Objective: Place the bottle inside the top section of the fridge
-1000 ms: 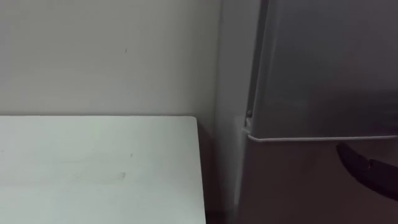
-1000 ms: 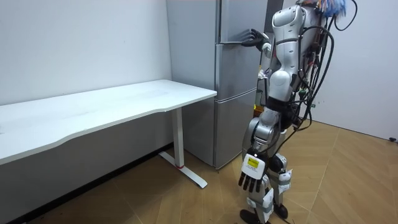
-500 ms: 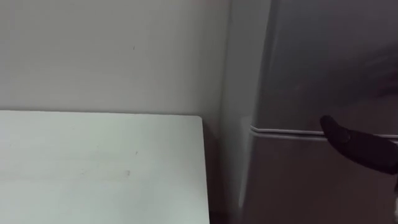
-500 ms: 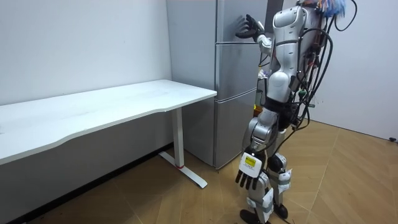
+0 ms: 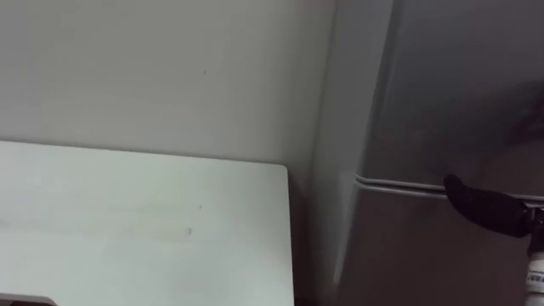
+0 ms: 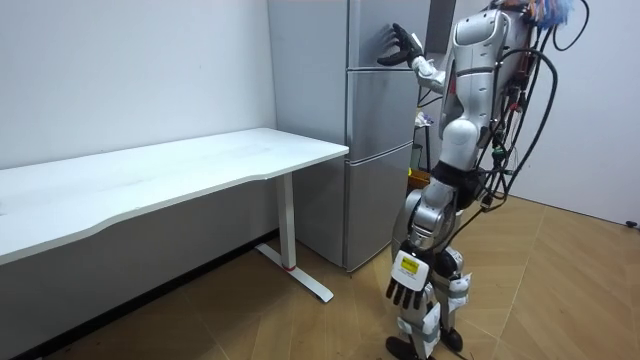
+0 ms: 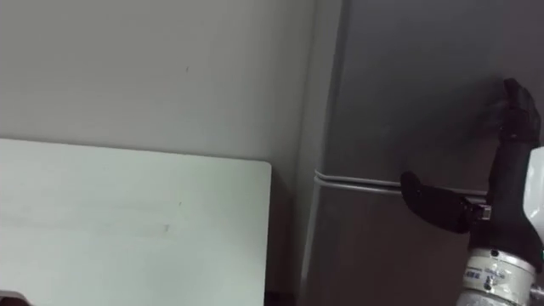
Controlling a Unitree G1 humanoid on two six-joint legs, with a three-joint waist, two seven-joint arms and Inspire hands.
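Low by the robot's knee, the room view shows its left hand (image 6: pixel 403 290), fingers loosely straight, empty. Beyond the flat white table (image 7: pixel 127 212), the right hand (image 7: pixel 507 183) spreads its fingers at the closed upper door of the tall grey metal fridge (image 7: pixel 399 102).

The walls (image 6: pixel 130 70) of the room are plain and pale, almost white. A long white bench (image 6: pixel 200 165) stands along the wall at the room view's left. It rests on a slim white leg (image 6: pixel 288 225) with a flat foot on the floor. Just beside the end of the bench, against the same wall, stands the tall grey fridge (image 6: pixel 375 130). The floor (image 6: pixel 560 290) is of light brown wood, laid in a zigzag pattern. The light is soft and even.
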